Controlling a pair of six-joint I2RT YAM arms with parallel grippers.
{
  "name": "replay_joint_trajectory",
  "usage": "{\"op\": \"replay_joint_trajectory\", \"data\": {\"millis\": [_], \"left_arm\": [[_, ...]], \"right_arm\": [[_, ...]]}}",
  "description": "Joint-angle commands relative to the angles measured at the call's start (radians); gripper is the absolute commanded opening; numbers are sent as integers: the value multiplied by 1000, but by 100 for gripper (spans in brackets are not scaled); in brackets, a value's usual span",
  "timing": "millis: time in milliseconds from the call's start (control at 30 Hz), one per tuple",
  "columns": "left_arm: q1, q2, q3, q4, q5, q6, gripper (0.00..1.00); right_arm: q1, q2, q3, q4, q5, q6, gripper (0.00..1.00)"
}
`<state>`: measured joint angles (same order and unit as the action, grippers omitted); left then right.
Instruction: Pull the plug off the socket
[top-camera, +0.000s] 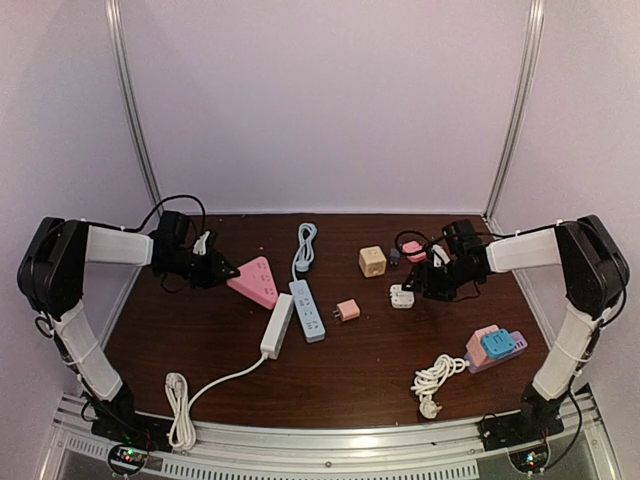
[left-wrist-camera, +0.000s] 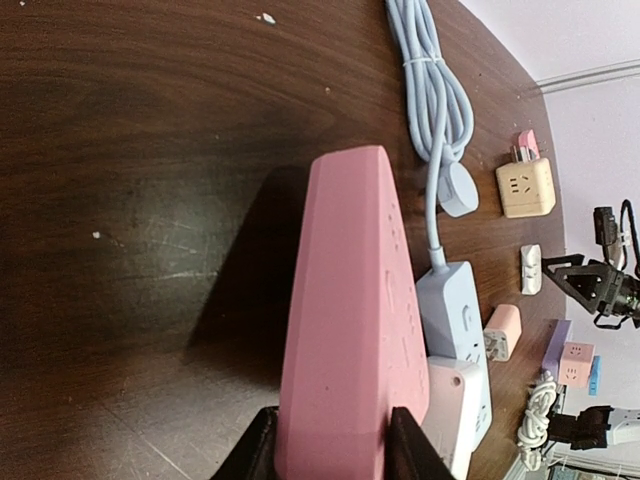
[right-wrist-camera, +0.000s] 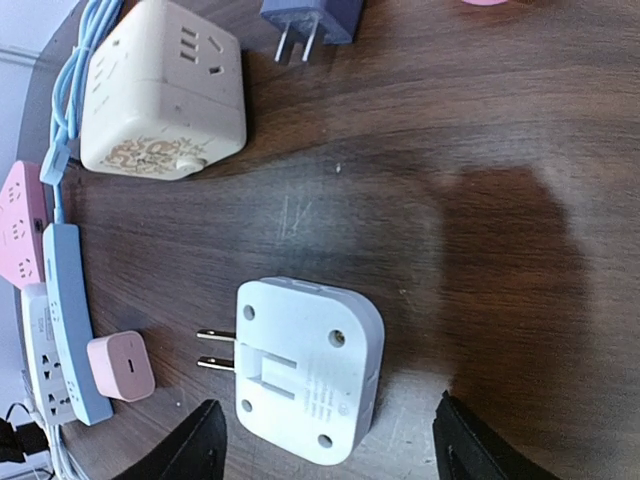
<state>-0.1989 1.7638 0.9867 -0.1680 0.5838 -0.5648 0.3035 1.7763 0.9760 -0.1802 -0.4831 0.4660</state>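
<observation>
My left gripper (top-camera: 222, 270) is shut on the near end of a pink triangular socket block (top-camera: 254, 281), which fills the left wrist view (left-wrist-camera: 345, 330) between my fingers. My right gripper (top-camera: 412, 290) is open; its fingers stand apart on either side of a white plug adapter (right-wrist-camera: 310, 368) that lies flat on the table with its two prongs pointing left. The adapter also shows in the top view (top-camera: 402, 298). It is plugged into nothing.
A blue power strip (top-camera: 307, 310) with coiled cable, a white power strip (top-camera: 277, 325), a small pink charger (top-camera: 347, 310), a beige cube socket (top-camera: 372, 262), a dark blue charger (right-wrist-camera: 312, 20), a purple strip with pink and blue plugs (top-camera: 494, 348), a white cord bundle (top-camera: 437, 379).
</observation>
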Motion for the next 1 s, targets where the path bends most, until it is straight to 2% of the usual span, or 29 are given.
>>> {"op": "replay_joint_trajectory", "data": {"millis": [0, 233, 500, 633, 767, 967], "left_arm": [[-2, 75, -58, -176, -246, 94, 30], [-2, 74, -39, -172, -245, 91, 44], [-2, 74, -43, -154, -229, 88, 47], [-2, 71, -43, -140, -212, 79, 47], [-4, 58, -45, -125, -199, 69, 50], [-5, 7, -38, -114, -180, 59, 61]], "right_arm": [[12, -97, -5, -56, 100, -21, 78], [31, -209, -10, -128, 195, -28, 85], [31, -316, -30, -206, 298, -14, 90], [31, -380, -44, -258, 354, 27, 100], [29, -449, -41, -345, 429, 73, 100], [22, -499, 4, -567, 545, 221, 100]]}}
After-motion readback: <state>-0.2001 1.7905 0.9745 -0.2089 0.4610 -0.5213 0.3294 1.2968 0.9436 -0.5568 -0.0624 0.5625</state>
